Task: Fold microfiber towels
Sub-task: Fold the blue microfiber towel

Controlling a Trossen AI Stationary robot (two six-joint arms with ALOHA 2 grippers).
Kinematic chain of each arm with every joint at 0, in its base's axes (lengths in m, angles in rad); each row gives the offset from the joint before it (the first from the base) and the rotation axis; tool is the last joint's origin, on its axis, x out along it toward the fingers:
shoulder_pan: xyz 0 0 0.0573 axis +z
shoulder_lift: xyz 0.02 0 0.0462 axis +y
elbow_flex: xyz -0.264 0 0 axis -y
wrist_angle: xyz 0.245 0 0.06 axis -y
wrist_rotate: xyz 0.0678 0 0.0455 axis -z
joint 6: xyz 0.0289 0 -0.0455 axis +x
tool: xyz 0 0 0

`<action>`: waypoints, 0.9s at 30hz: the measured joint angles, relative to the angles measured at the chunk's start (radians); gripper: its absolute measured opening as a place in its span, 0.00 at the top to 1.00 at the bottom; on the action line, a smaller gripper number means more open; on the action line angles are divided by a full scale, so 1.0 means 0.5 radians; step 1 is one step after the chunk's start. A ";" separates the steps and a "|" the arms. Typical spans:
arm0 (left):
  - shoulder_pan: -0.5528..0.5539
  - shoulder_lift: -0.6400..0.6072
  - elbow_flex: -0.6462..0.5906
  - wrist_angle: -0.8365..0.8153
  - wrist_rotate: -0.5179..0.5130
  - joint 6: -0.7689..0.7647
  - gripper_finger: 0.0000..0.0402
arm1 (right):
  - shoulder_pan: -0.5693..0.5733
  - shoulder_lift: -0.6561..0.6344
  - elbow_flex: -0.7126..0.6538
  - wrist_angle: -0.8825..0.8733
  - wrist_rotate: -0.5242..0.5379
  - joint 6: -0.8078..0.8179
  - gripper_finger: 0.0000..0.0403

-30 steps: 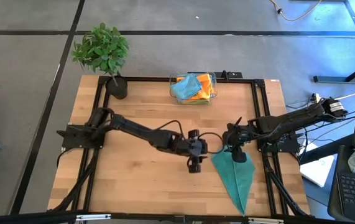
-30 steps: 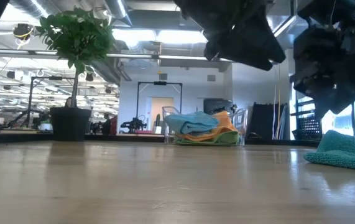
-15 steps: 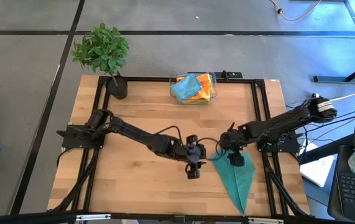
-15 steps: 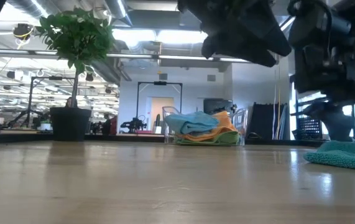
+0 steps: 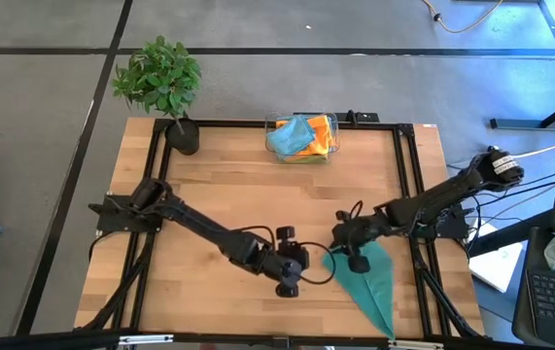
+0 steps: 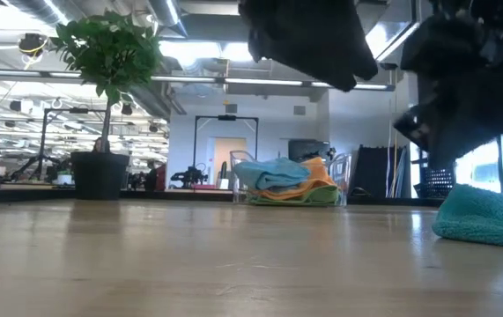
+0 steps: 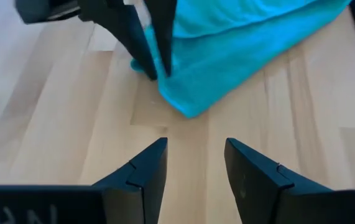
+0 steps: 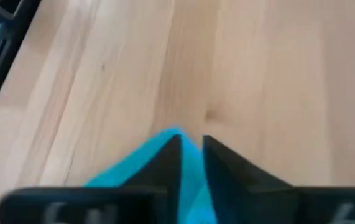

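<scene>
Right claw [image 5: 354, 261] pinches a corner of the teal towel [image 5: 372, 285], folded to a long triangle near the worktop's [image 5: 209, 194] front right corner. Left claw [image 5: 288, 284], fingers apart, waits just beside. Judged mid-fold; next, carry that corner across.

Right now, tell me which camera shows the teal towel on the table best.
The high view: it shows the teal towel whole, a long pointed shape by the table's right edge. The low view catches only a bunched edge. The left wrist view shows one corner, with the right arm's fingers closed on it; the right wrist view shows a sliver.
</scene>
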 joint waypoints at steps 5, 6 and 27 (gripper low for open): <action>-0.038 -0.006 0.000 0.004 -0.031 -0.200 0.62 | 0.089 -0.001 0.000 0.136 0.143 -0.018 0.98; -0.046 -0.006 0.000 0.016 -0.050 -0.232 0.62 | 0.105 -0.001 0.000 0.143 0.154 0.011 0.96; 0.306 0.375 -0.002 0.986 0.433 0.156 0.62 | 0.447 0.037 0.000 -0.468 -0.070 0.852 0.86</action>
